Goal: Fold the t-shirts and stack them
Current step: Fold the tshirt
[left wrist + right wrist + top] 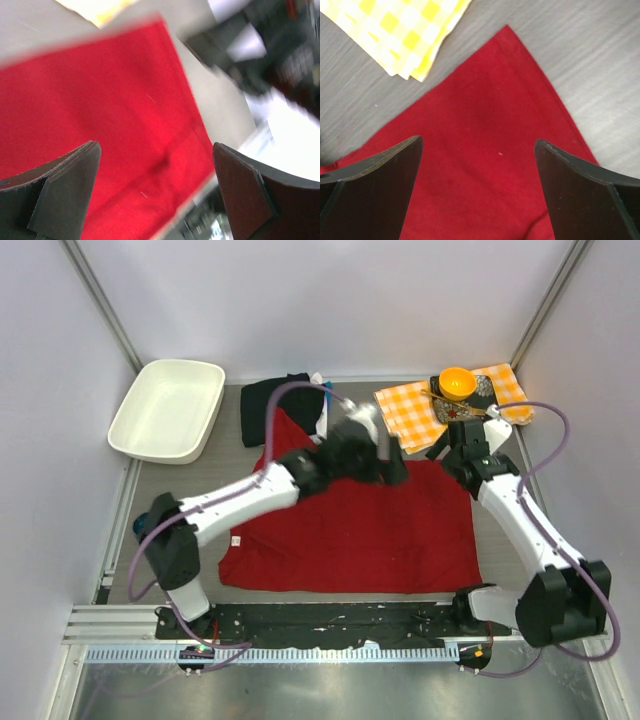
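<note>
Red t-shirt lies flat just on the near side of the checked cloth, my right claw and left claw both wide open and empty over its edge beside that cloth, so I judge I should pinch that edge low and evenly before folding

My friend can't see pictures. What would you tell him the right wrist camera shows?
A corner of the red t-shirt lies flat on the grey table, right below the right end effector, which is open wide and holds nothing. A yellow-and-white checked cloth sits at the top left, near the shirt's edge.
</note>
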